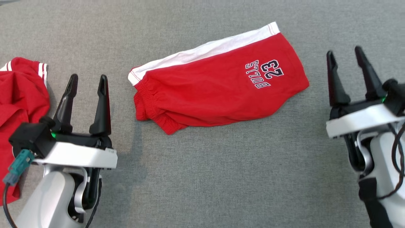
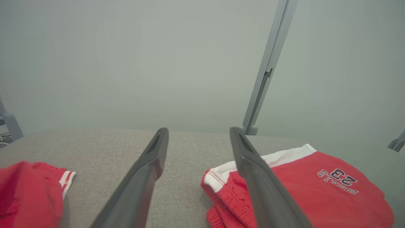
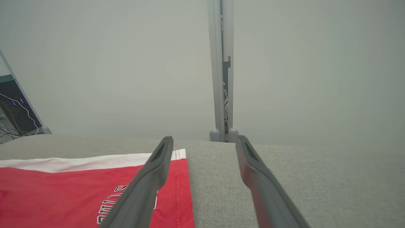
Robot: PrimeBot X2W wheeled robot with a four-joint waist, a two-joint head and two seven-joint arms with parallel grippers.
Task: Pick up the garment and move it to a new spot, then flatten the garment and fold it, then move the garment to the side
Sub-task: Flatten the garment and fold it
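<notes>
Head view first: grey woven surface (image 1: 202, 177) from edge to edge, flat and even in tone. Near the middle, a little toward the far side, shorts (image 1: 218, 85), lying flat and askew, red with a white band along the far edge, waistband toward the left, "BULLS 23" print toward the right. At the left edge, red top (image 1: 19, 104), bunched, white stripes on its trim, well apart from the shorts. At lower left, left gripper (image 1: 88, 76), between red top and shorts, fingers spread apart, holding nothing, touching neither. At the right edge, right gripper (image 1: 344, 50), just beyond the hem end of the shorts, fingers likewise apart and bare. Left wrist view next: same grey surface running back to a plain pale grey-green wall (image 2: 126, 63); slanted grey post (image 2: 269, 69) footed at the far edge; grey bracket (image 2: 9, 123) at the left edge, another at the right; waistband end of the shorts behind the finger on that view's right, red top at lower left. Right wrist view last: upright post (image 3: 220, 79) against the same wall, footed at the far edge of the surface; dark panel (image 3: 12, 114) with cables at far left; hem end of the shorts behind the finger on that view's left, bare cloth behind the other.
</notes>
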